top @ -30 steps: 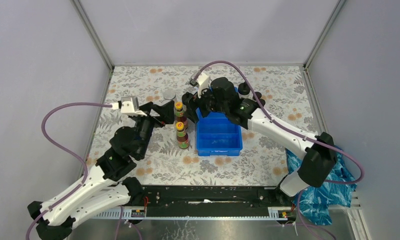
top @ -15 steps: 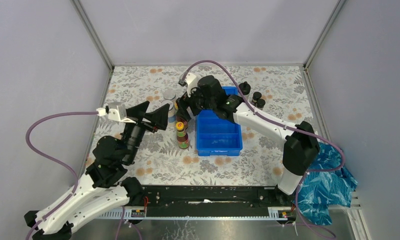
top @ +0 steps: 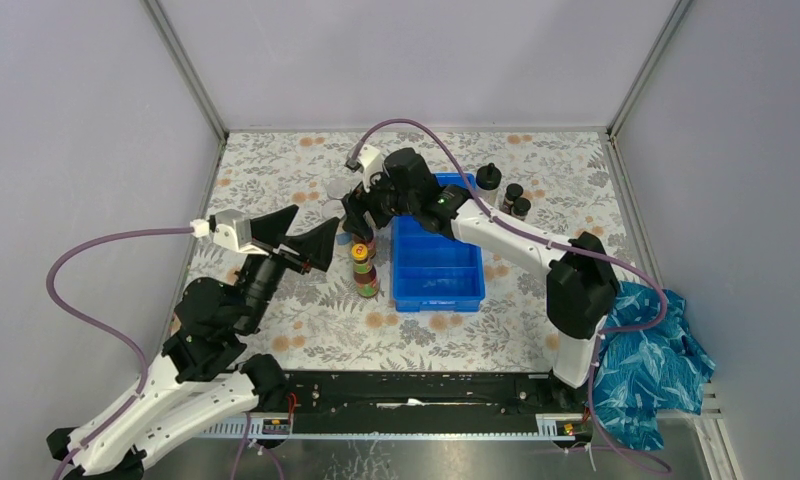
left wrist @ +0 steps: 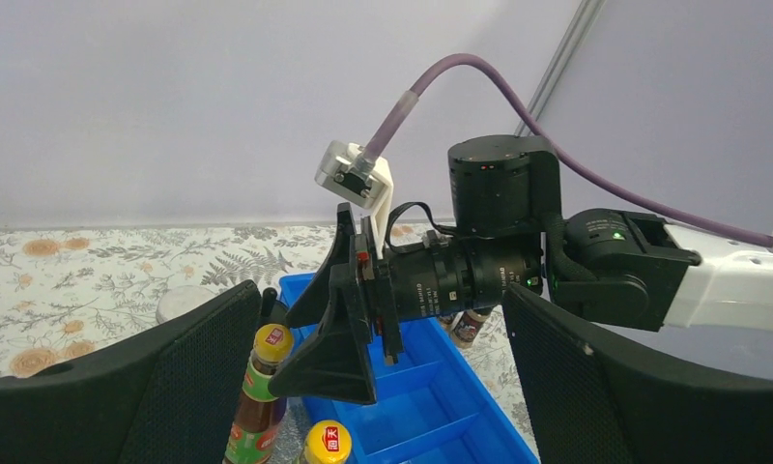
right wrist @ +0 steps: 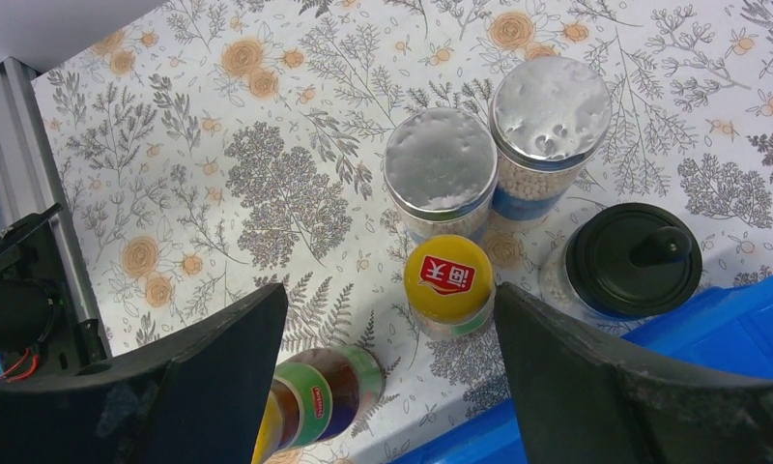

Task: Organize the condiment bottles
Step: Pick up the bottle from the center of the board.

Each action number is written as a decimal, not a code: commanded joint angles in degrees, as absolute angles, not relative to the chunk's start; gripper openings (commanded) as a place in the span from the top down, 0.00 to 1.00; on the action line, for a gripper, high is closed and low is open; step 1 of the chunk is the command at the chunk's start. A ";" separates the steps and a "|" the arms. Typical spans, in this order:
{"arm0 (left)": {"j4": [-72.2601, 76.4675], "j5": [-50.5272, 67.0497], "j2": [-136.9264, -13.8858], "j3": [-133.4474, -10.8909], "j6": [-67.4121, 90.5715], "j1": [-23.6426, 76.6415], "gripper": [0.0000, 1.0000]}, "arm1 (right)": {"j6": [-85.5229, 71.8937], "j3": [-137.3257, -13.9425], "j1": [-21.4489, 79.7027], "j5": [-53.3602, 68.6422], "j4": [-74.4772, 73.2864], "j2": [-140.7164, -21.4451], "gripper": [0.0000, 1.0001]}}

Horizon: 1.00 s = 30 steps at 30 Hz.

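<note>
Two dark red condiment bottles with yellow caps [top: 360, 252] [top: 366, 283] stand left of the blue tray [top: 436, 272]. Seen from the right wrist, my right gripper [right wrist: 387, 295] hangs open above them. One yellow cap [right wrist: 447, 275] lies between its fingers, close to the right one, and the other red bottle [right wrist: 315, 401] is nearer the left finger. Two silver-lidded jars [right wrist: 441, 161] [right wrist: 551, 100] and a black domed cap [right wrist: 634, 259] stand just beyond. My left gripper [top: 317, 214] is open to the left, holding nothing. It faces the right gripper [left wrist: 349, 329] and the red bottles [left wrist: 257, 406].
Right of the tray, by its back end, stand another black-capped bottle [top: 488, 177] and two short dark jars [top: 513, 192] [top: 521, 207]. The tray's compartments [left wrist: 431, 406] hold nothing. A blue patterned cloth [top: 656, 350] lies off the table's right edge. Grey walls close in three sides.
My right arm has moved a little left and lower above the bottles beside the tray. My left arm has drawn back towards the left and lifted a little.
</note>
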<state>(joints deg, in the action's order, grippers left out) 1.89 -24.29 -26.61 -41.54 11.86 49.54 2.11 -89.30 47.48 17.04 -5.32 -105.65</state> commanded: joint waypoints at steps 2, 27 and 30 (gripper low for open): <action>0.09 -21.41 -25.16 -42.93 9.53 49.87 0.01 | 3.50 -92.72 48.02 17.85 -4.44 -106.42 0.15; -2.00 -19.74 -21.84 -42.06 7.95 49.87 0.01 | 3.82 -94.40 48.76 17.08 -5.06 -109.59 0.18; -2.09 -19.60 -21.54 -41.93 7.92 49.92 0.01 | 4.14 -94.31 48.74 16.55 -4.93 -109.75 0.18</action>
<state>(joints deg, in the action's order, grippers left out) -0.99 -20.47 -22.55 -41.58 9.39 49.54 3.09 -92.73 47.77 16.99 -5.76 -108.92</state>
